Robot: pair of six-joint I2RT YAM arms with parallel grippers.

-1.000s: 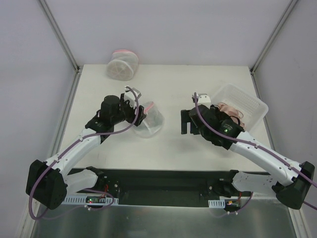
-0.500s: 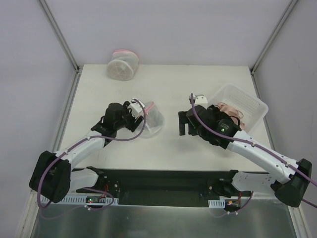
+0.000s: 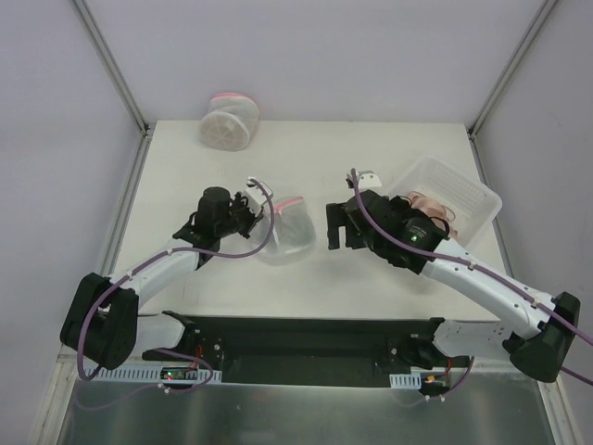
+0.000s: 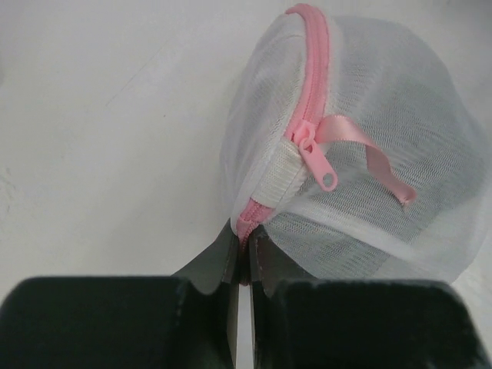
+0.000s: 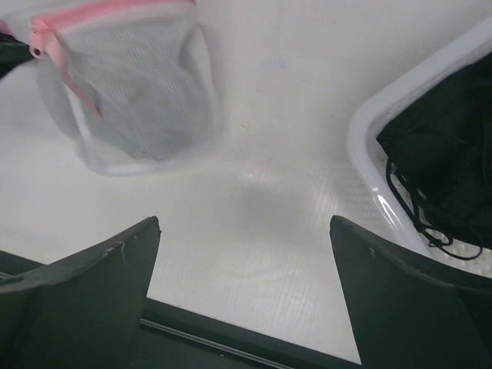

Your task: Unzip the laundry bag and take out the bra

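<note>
Left gripper (image 4: 243,260): clenched on laundry bag (image 3: 285,228) rim. Right gripper (image 3: 334,227): released, near bag. White bin (image 3: 470,189) behind; drum-shaped mesh bag (image 3: 229,120) well apart.

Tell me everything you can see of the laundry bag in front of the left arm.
The laundry bag is a small, floppy dome of translucent white mesh sitting on the white table. A pink zipper runs over its rim and looks closed; its pink pull hangs beside a white fabric band, trailing a pink ribbon. The left gripper has its jaws shut on the zipper's lower end. The right wrist view shows a dim greyish mass inside.
</note>
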